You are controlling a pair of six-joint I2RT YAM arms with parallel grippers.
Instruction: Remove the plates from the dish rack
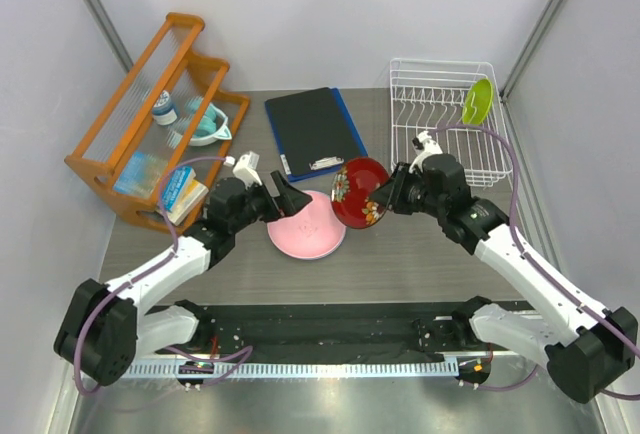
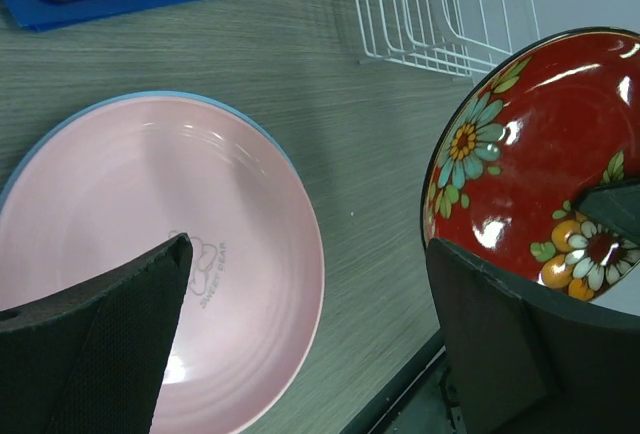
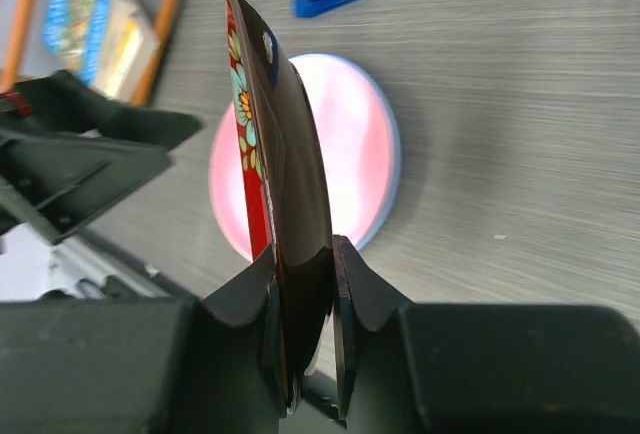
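Plates sit in three spots. The right pincer [image 1: 385,197] is squeezed narrow on the edge of the dark red plate [image 1: 360,192]. It holds the plate up on its side above the table [image 1: 430,254], with the flower face turned toward the left pincer [image 1: 290,197]. The left pincer is spread wide with nothing in it, and the red plate is just beside it. Right under the left pincer lies the pink plate [image 1: 308,229], flat on the table. The light blue plate [image 2: 150,96] is beneath it, with only its rim peeking out. Behind the right pincer, a little way off, stands the white dish rack [image 1: 440,62]. The small lime green plate [image 1: 477,101] stands on edge at the rack's far right side. A black clipboard [image 1: 313,132] lies past both pincers, and an orange shelf [image 1: 150,104] stands well off to the left pincer's outer side.
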